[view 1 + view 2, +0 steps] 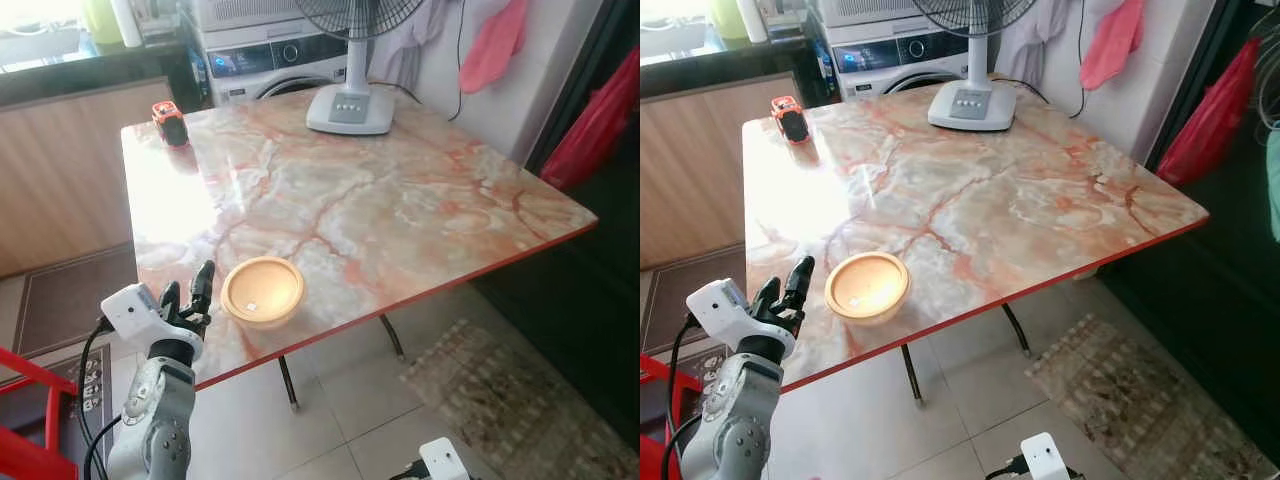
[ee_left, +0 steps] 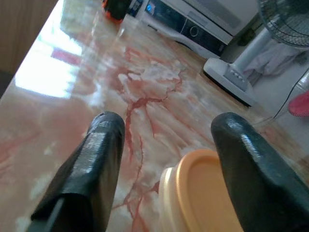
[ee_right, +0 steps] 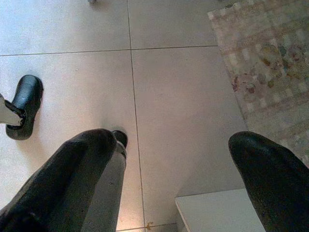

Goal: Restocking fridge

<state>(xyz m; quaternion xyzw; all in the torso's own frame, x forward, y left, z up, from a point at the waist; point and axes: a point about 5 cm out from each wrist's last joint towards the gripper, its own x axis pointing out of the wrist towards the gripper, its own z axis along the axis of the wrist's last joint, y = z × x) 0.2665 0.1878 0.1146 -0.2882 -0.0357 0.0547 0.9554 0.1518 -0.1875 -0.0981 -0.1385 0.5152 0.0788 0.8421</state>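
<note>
A round tan bowl [image 1: 262, 290] with a pale lid-like rim sits on the marble table [image 1: 400, 200], close to its front red edge. My left gripper [image 1: 187, 290] is raised at the table's front left corner, just left of the bowl, open, with nothing between its fingers. In the left wrist view the bowl [image 2: 203, 198] lies low beside one finger [image 2: 241, 154], with the gripper [image 2: 169, 125] aimed across the tabletop. My right gripper [image 3: 174, 140] hangs open over the tiled floor, holding nothing.
A white fan base [image 1: 350, 108] stands at the table's far edge, a small orange-and-black object [image 1: 170, 122] at its far left corner. Behind is a washing machine [image 1: 270, 55]. A patterned rug [image 1: 510, 400] lies right of the table, a red frame [image 1: 20, 400] at my left.
</note>
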